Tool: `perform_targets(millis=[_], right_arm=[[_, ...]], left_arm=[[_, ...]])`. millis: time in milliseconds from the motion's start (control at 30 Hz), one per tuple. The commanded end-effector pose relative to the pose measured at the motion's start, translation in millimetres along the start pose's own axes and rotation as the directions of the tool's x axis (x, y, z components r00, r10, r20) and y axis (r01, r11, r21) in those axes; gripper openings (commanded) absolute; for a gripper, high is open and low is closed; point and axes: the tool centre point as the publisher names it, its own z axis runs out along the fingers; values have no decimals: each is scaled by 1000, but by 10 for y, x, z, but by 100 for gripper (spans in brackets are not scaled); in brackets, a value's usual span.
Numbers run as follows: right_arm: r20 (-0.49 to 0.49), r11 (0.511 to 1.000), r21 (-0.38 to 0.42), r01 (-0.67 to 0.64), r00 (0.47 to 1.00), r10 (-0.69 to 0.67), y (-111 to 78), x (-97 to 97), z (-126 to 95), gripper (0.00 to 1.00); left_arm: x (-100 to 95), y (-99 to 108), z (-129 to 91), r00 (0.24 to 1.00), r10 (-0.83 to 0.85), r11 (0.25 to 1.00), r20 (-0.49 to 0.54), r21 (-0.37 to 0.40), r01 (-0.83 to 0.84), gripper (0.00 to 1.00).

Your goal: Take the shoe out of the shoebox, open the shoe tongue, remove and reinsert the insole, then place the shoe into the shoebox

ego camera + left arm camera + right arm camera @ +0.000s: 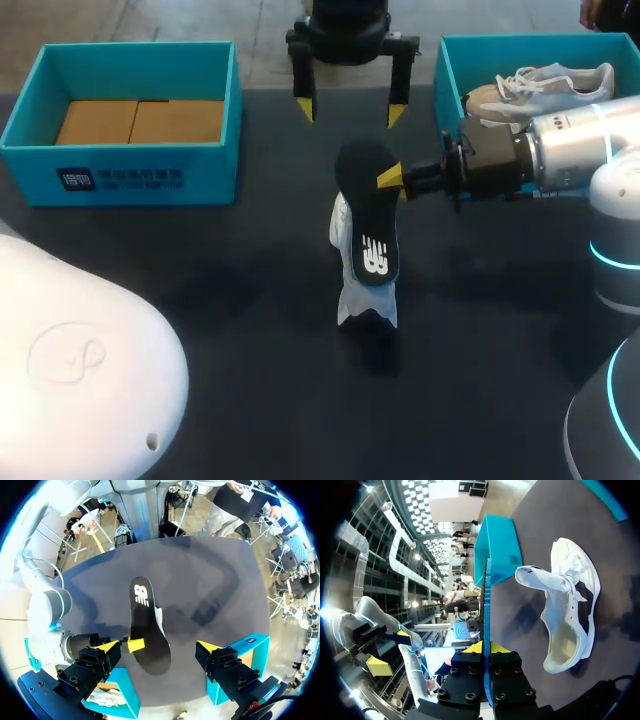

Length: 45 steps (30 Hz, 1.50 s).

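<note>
Head view: dark table (200, 300) fills the frame; white shoe (366, 303) sits at centre, insole (368, 225) over it, pinched by my right gripper (392, 178); left gripper (350, 108) hangs spread at upper middle; box (130, 165) upper left, second box (447, 70) upper right.

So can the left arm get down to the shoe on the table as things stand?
Probably not straight down. The left gripper is open above it, but the insole held by the right gripper covers most of the shoe. Coming in from the side looks freer.
</note>
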Motion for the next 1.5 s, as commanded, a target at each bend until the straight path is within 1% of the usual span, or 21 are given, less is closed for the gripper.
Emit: perform_targets(millis=[33, 500, 633, 833, 1000, 1100, 1167, 1267, 1300, 1333, 1400, 1433, 1467, 1500], right_arm=[[-1, 1000, -1, 0, 1000, 0, 7, 0, 17, 0], [-4, 1000, -3, 2, 1000, -2, 11, 8, 4, 0], [-2, 1000, -2, 2, 1000, -2, 8, 14, 3, 0], [1, 1000, -2, 3, 1000, -3, 3, 29, -6, 0], [2, 1000, -8, 1, 1000, -1, -5, 40, -50, 0], [3, 1000, -15, 1, 1000, -1, -5, 54, -73, 0], [7, 1000, -21, 0, 1000, 0, -2, 61, -93, 0], [9, 1000, -27, 0, 1000, 0, 1, 81, -117, 0], [10, 1000, -28, 1, 1000, 0, 1, 88, -125, 0], [12, 1000, -31, 1, 1000, -1, 1, 93, -131, 0], [14, 999, -34, 1, 1000, -1, 0, 104, -146, 0], [16, 999, -36, 1, 1000, -1, -1, 108, -152, 0], [17, 999, -37, 1, 1000, -1, -1, 111, -159, 0], [18, 999, -39, 1, 1000, 0, -1, 112, -167, 0]], left_arm=[[-21, -2, 8, 1000, -2, 1000, 3, -10, 2, 100], [-53, 1, -3, 1000, -2, 1000, 26, -23, 3, 100], [-44, -6, 3, 998, -2, 999, 70, -39, 5, 100], [7, -15, 49, 980, -18, 998, 198, -50, 28, 100], [48, -31, 79, 951, -35, 998, 308, -41, 50, 100], [38, -45, 75, 917, -45, 997, 396, -35, 64, 100], [24, -43, 65, 887, -39, 996, 460, -48, 69, 100], [19, -35, 51, 846, -24, 996, 532, -63, 68, 100], [20, -35, 48, 835, -35, 996, 549, -53, 76, 100], [20, -35, 43, 817, -16, 995, 576, -73, 72, 100], [19, -30, 41, 787, -14, 995, 617, -72, 74, 100], [17, -25, 37, 766, 7, 993, 643, -95, 71, 100], [15, -21, 34, 749, -7, 993, 663, -85, 85, 100], [15, -17, 30, 728, 17, 991, 685, -110, 80, 100]])
